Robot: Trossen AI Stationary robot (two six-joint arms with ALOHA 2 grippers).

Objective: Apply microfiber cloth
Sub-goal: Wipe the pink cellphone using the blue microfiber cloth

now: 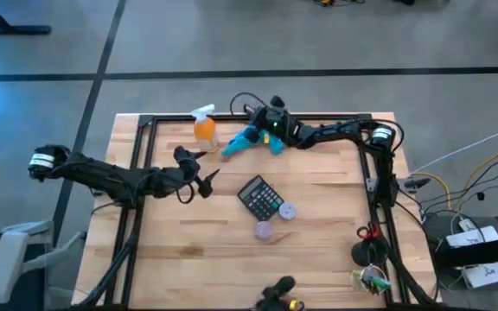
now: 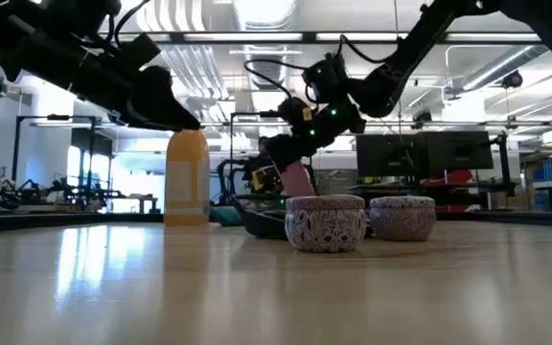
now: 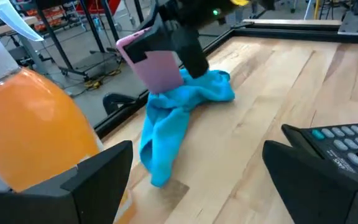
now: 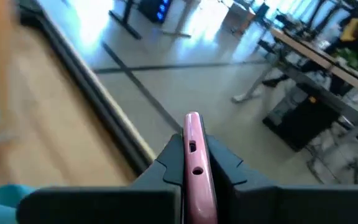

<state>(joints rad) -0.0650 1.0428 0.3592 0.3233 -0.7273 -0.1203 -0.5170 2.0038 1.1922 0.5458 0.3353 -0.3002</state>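
The teal-blue microfiber cloth lies crumpled on the wood near the far edge, a long tail stretching toward the orange spray bottle. My right gripper hovers over the cloth's heaped end, shut on a pink flat device. My left gripper stands open left of the black calculator. In its wrist view its gripper faces the cloth with nothing between its fingers. My right gripper pinches the pink device's two flat faces between its two fingers, the thin edge with its small holes facing the wrist camera. The fingers come slanting down from the far right. The device hangs tilted, its lower end at the heaped cloth; whether they touch, I cannot tell.
Two small patterned tins sit just near of the calculator. A black frame rail runs along the far edge and down both sides of the table. Small tools lie at the near right corner.
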